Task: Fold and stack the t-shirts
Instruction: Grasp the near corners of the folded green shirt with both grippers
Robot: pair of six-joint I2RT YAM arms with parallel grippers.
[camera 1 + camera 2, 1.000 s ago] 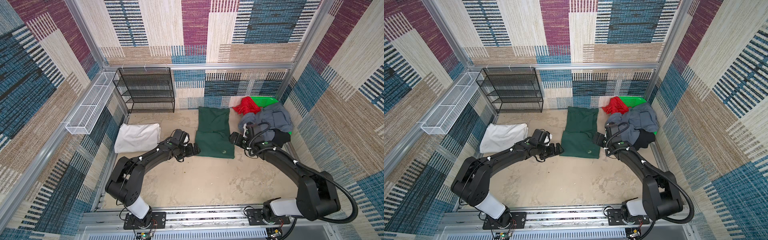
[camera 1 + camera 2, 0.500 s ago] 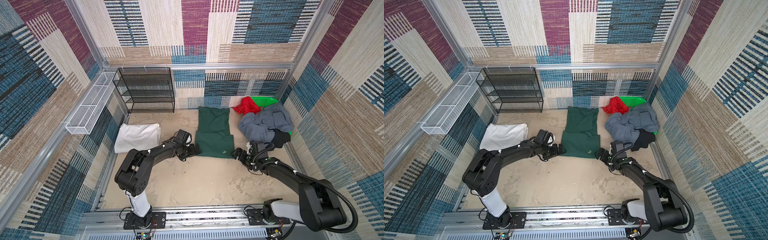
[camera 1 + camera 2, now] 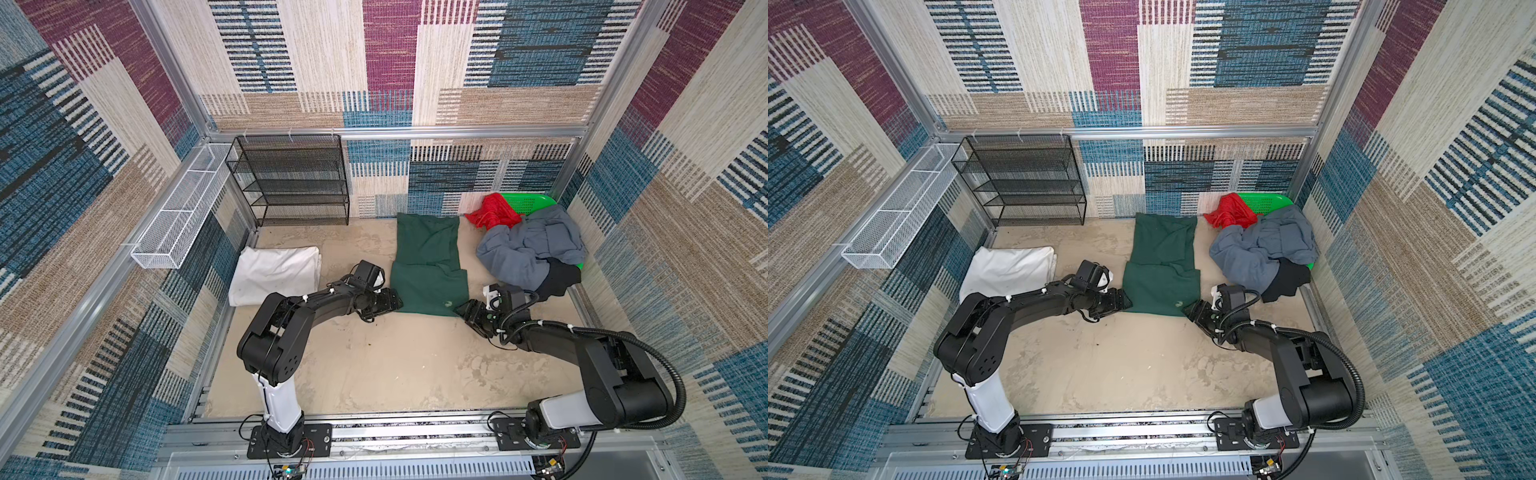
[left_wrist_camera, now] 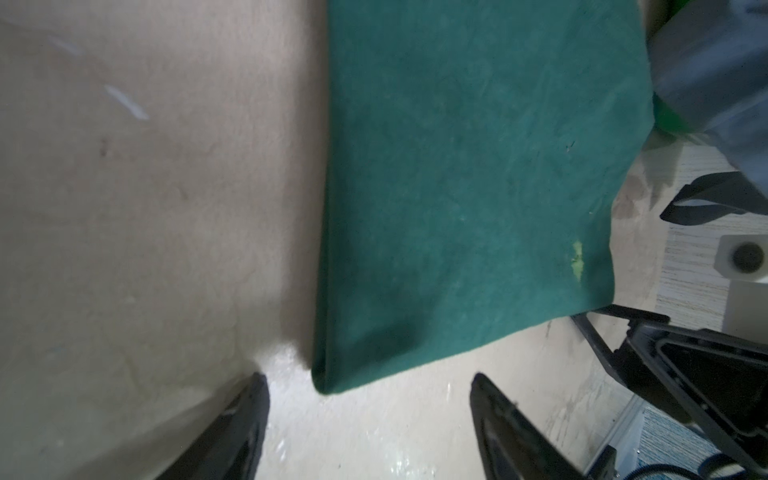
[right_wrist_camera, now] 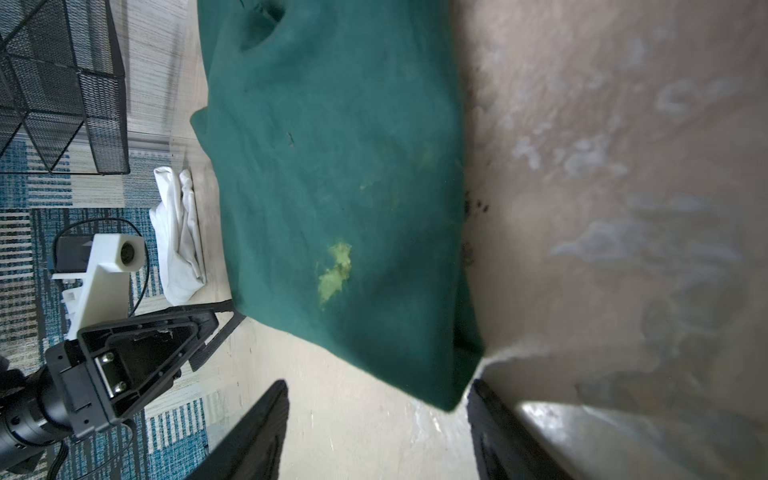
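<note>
A dark green t-shirt [image 3: 428, 266] [image 3: 1163, 266] lies folded lengthwise at mid-table. My left gripper [image 3: 395, 305] [image 3: 1127, 303] sits low at its near left corner. My right gripper [image 3: 459, 309] [image 3: 1192, 309] sits at its near right corner. In the left wrist view the left gripper [image 4: 369, 376] is open, the green t-shirt [image 4: 457, 187] corner lying between its fingertips, unclamped. The right gripper [image 5: 378, 382] is open too, the green t-shirt [image 5: 340, 166] corner beside one finger. A folded white t-shirt [image 3: 276, 274] lies left. Grey-blue [image 3: 528, 249], red [image 3: 492, 212] and black [image 3: 557, 280] t-shirts are heaped right.
The heap rests on a bright green plastic basket [image 3: 528, 201] in the back right corner. A black mesh rack [image 3: 291, 183] stands at the back left. A white wire basket [image 3: 178, 208] hangs on the left wall. A metal rail [image 3: 374, 432] runs along the front.
My right gripper has come down from beside the grey-blue heap to the green t-shirt's near right corner. My left gripper has stayed at the near left corner.
</note>
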